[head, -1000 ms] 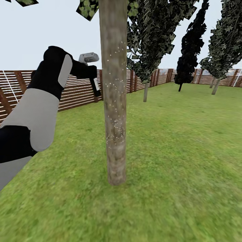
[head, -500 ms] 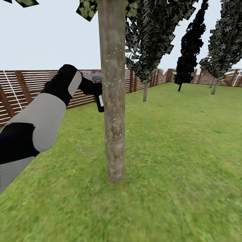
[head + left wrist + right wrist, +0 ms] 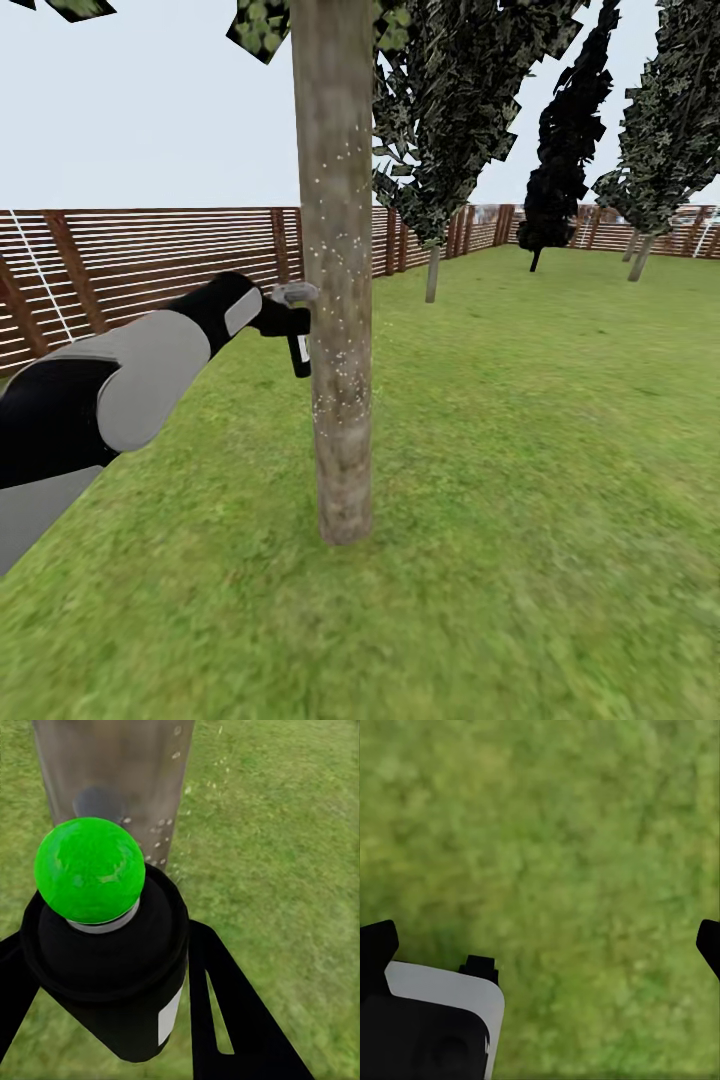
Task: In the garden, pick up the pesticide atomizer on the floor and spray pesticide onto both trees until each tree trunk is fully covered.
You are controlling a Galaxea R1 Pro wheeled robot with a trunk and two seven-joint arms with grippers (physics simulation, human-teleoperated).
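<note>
A tree trunk [image 3: 338,300] of mottled grey-brown bark stands upright in the middle of the head view, rooted in the lawn. White specks dot its bark from upper to middle height. My left gripper [image 3: 290,322] is shut on the pesticide atomizer [image 3: 299,352], a black bottle with a grey spray head, held close against the trunk's left side at mid height. In the left wrist view the atomizer [image 3: 112,967] shows a bright green round cap between my black fingers [image 3: 225,1020], with the trunk [image 3: 112,772] just beyond. My right gripper [image 3: 544,945] hangs open over grass.
A brown slat fence [image 3: 150,260] runs along the left and back of the lawn [image 3: 520,450]. Dark narrow conifers [image 3: 450,110] stand behind and to the right of the trunk. Open grass lies all around the trunk's base.
My left arm has dropped lower and reached in toward the trunk, bringing the atomizer from upper-trunk height down to mid height, right beside the bark.
</note>
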